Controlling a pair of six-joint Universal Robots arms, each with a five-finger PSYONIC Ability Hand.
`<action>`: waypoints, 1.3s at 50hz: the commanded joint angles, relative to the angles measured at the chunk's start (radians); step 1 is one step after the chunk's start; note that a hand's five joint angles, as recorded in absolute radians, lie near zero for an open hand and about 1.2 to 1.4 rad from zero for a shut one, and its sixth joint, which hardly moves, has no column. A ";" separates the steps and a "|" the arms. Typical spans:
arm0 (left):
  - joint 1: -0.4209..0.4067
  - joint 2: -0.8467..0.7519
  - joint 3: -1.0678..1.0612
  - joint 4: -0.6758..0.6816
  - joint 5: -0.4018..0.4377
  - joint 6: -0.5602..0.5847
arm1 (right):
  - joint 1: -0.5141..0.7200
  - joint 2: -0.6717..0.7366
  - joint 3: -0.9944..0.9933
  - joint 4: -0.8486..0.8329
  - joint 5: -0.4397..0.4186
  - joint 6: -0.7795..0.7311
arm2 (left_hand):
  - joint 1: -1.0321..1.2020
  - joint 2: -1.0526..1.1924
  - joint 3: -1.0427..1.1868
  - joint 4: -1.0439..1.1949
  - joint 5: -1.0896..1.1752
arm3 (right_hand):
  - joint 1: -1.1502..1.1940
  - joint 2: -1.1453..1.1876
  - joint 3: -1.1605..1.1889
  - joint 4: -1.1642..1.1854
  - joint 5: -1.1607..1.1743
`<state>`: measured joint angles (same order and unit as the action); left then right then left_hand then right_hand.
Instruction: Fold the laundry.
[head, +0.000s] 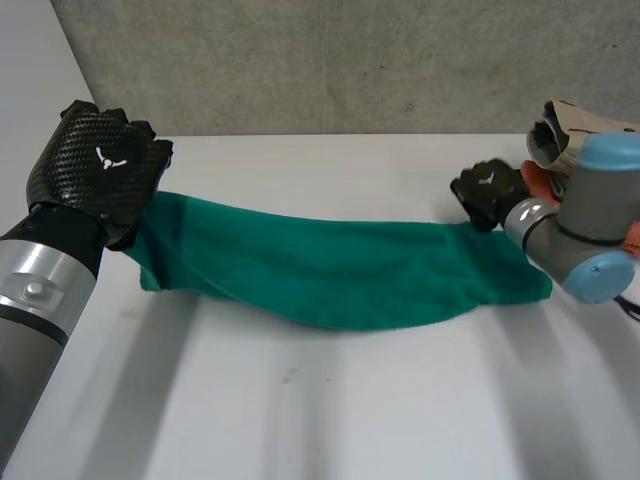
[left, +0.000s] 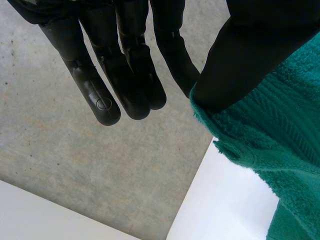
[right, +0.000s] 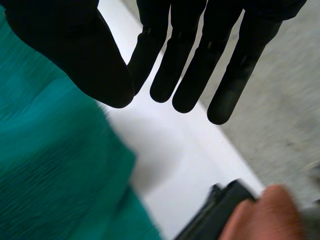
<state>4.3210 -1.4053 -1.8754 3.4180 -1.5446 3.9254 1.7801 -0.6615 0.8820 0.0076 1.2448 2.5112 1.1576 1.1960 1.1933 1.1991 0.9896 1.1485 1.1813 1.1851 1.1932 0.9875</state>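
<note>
The left arm (head: 40, 300) is nearest, coming in low at the near left of the counter (head: 350, 400). Its left hand (head: 100, 165) is raised at the left end of a green towel (head: 340, 270). In the left wrist view the fingers (left: 127, 75) are straight and close together, with the index finger's tip meeting the thumb (left: 250, 50) to pinch the towel's edge. The towel's edge meets the thumb's tip and runs on beneath it. No finger curls round the cloth.

The towel stretches across the middle of the counter from one hand to the other as a long band. Its left end rises toward the left hand and its near edge bows toward the camera. I cannot tell whether the middle rests on the counter.

The right hand (head: 490, 192) is at the towel's far right corner, with the right arm (head: 590, 220) reaching in from the right. In the right wrist view its fingers (right: 195, 65) are straight and slightly spread, over bare counter. The thumb lies beside them over the towel, and nothing is clasped between thumb and fingers.

Behind the right arm, at the counter's far right, a rolled beige cloth (head: 565, 125) lies loose on an orange cloth (head: 537, 180). A grey wall (head: 350, 60) runs behind the counter.
</note>
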 joint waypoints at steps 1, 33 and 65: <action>0.046 -0.011 -0.001 0.004 0.004 -0.008 | -0.033 -0.234 0.149 0.005 -0.010 0.006 | 0.239 0.200 0.203 0.197 0.232 | 0.248 0.215 0.211 0.203 0.234; 0.016 0.104 -0.045 0.075 0.116 -0.015 | 0.059 0.128 -0.106 0.166 -0.231 0.004 | 0.239 0.200 0.203 0.197 0.232 | -0.044 -0.077 -0.081 -0.089 -0.058; 0.253 -0.275 -0.058 0.063 0.294 -0.155 | -0.044 -0.544 0.384 0.534 0.016 -0.291 | 0.239 0.200 0.203 0.197 0.232 | 0.248 0.215 0.211 0.203 0.234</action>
<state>4.5727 -1.5005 -1.9932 3.4819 -1.3123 3.8148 1.7286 -1.2455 1.2650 0.3850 1.2496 2.3755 1.1576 1.1979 1.1937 1.1993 0.9988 1.1336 1.1829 1.1876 1.1976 0.9955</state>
